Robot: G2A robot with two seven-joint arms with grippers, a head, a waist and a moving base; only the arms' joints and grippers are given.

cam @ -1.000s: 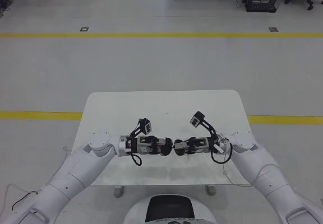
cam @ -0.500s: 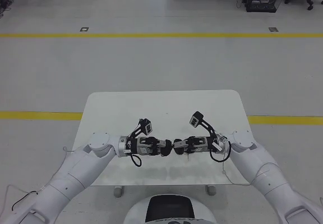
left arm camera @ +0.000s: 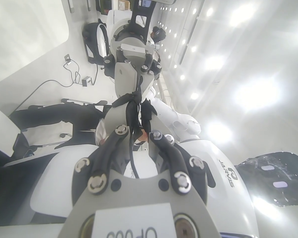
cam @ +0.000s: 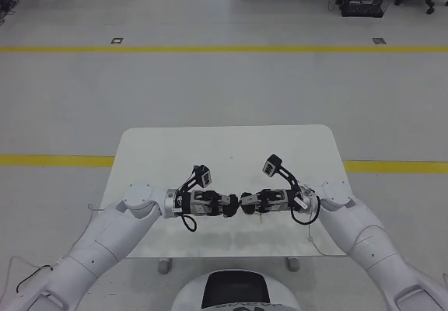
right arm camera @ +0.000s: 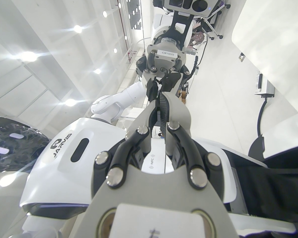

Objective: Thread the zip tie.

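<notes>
From above, the left hand [cam: 234, 205] and right hand [cam: 246, 202] meet tip to tip over the surface [cam: 224, 148], held up so each end can be steered freely.

Left wrist: its taped fingers clench the black zip tie [left arm camera: 131, 125], the strap trailing back.

Right wrist: ribbed pads pinch the other end (presumably the head).

Since a second ago, the left hand has edged slightly closer.
</notes>
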